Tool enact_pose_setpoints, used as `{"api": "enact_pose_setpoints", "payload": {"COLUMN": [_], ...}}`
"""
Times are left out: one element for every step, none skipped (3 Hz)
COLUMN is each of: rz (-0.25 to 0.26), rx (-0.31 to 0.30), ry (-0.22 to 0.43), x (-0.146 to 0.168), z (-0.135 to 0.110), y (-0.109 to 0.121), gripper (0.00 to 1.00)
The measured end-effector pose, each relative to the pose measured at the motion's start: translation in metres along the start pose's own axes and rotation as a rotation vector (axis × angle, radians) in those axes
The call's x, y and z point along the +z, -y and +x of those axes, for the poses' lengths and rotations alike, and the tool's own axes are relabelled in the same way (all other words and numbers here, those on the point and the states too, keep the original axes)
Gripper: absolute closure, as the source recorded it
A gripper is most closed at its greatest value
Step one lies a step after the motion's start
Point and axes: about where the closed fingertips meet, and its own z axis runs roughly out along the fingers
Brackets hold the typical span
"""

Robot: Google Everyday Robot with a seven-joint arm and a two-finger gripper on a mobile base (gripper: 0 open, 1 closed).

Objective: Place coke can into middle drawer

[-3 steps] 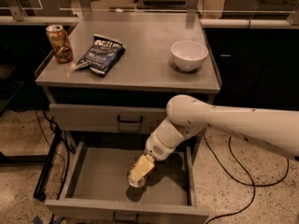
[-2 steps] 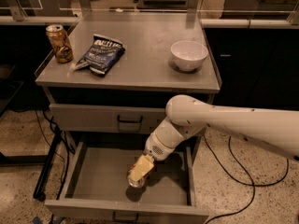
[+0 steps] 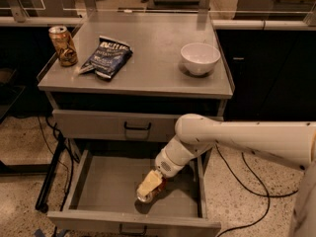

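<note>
1. The arm (image 3: 247, 139) comes in from 3 o'clock and bends down toward 7 o'clock into the open cabinet.
2. The middle drawer (image 3: 106, 181) is pulled out, with bare floor on the 9 o'clock side of the arm's tip. Releasing looks like the step in hand. To do it well, settle the load on the floor first, clear of the front wall at 6 o'clock and the side wall at 3 o'clock.
3. The gripper (image 3: 149, 185) sits low inside the drawer, a little right of centre, with its pale fingers closed around the coke can (image 3: 146, 197). It should part them slowly, then rise straight out, since a round can may roll if nudged.
4. The coke can lies tilted in that hold. Its silver end pokes out at 7 o'clock of the gripper, and a red flank shows at 4 o'clock. I cannot tell whether it touches the floor or hangs just above it.
</note>
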Motion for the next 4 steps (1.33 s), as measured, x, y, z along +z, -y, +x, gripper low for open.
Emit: {"api": "enact_pose_setpoints", "payload": {"rz": [0.049,0.046,0.03,0.048], "rx": [0.092,0.093,0.136,0.18], "ry": [0.004,0.003,0.01,0.028], "x": [0.016,0.017,0.046,0.064], "z": [0.013,0.013,0.01,0.004], "y": [0.017,0.017,0.02,0.029], "gripper": [1.0,1.0,1.0,1.0]}}
